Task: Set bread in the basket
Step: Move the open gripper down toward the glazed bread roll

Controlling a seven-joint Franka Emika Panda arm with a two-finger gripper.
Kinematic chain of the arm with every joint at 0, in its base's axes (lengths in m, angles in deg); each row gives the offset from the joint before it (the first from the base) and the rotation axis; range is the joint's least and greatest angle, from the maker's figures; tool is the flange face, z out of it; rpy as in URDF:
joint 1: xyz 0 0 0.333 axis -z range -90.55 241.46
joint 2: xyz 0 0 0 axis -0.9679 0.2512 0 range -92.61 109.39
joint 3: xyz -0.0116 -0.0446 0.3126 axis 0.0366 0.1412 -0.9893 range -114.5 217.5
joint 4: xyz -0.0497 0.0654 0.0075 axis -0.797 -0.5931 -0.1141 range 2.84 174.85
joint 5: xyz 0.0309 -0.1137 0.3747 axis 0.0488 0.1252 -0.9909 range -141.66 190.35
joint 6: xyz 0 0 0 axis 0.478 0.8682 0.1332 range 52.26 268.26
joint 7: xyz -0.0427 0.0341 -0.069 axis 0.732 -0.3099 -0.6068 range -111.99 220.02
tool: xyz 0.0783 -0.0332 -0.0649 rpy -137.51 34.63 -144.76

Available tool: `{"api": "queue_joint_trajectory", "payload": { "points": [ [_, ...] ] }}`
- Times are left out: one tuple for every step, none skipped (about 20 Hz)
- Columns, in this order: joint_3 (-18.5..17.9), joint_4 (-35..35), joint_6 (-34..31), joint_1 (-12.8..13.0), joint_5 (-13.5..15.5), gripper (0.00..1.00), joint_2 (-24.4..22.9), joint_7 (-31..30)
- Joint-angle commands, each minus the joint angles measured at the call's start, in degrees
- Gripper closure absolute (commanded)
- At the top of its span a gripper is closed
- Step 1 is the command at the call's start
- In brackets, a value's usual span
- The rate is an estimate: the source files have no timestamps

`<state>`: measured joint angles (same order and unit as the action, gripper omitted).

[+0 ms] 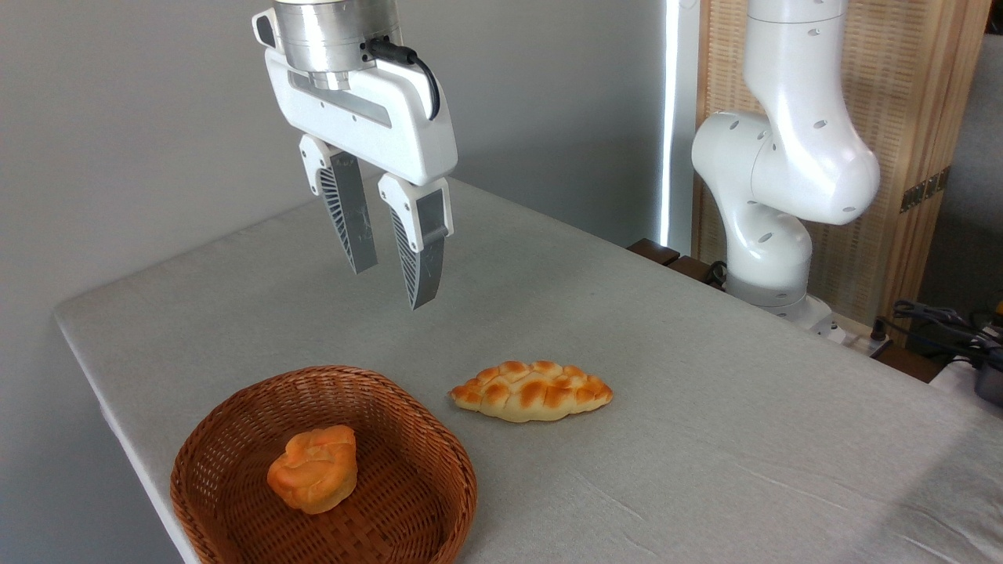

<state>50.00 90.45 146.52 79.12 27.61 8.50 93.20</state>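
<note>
The braided bread (pixel 532 390), pale yellow with golden-brown bumps, lies flat on the grey tablecloth just right of the basket. The round brown wicker basket (pixel 439 446) sits at the front left of the table and holds a small lumpy orange bun (pixel 314 468). My gripper (pixel 392 286) hangs in the air above the basket's far rim, up and to the left of the bread. Its two fingers are apart with nothing between them.
The arm's white base and lower links (pixel 772 227) stand at the table's far right edge. Cables and dark equipment (pixel 952 329) lie beyond the right edge. The table's left edge (pixel 117 407) runs close to the basket.
</note>
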Motion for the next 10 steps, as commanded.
{"api": "queue_joint_trajectory", "payload": {
  "points": [
    [1.3,-1.0,-0.5,-1.5,0.8,0.00,0.6,1.1],
    [1.3,-1.0,-0.5,-1.5,0.8,0.00,0.6,1.2],
    [1.3,-1.0,-0.5,-1.5,0.8,0.00,0.6,1.2],
    [1.3,-1.0,-0.5,-1.5,0.8,0.00,0.6,1.2],
    [1.3,-1.0,-0.5,-1.5,0.7,0.00,0.6,1.2],
    [1.3,-1.0,-0.5,-1.5,0.7,0.00,0.6,1.2],
    [1.3,-1.0,-0.5,-1.5,0.7,0.00,0.6,1.2],
    [1.3,-1.0,-0.5,-1.5,0.7,0.00,0.5,1.2],
    [1.3,-0.7,-0.5,-1.5,0.6,0.00,0.5,1.2],
    [1.3,-0.3,-0.5,-1.5,0.6,0.00,0.3,1.2]
  ]
}}
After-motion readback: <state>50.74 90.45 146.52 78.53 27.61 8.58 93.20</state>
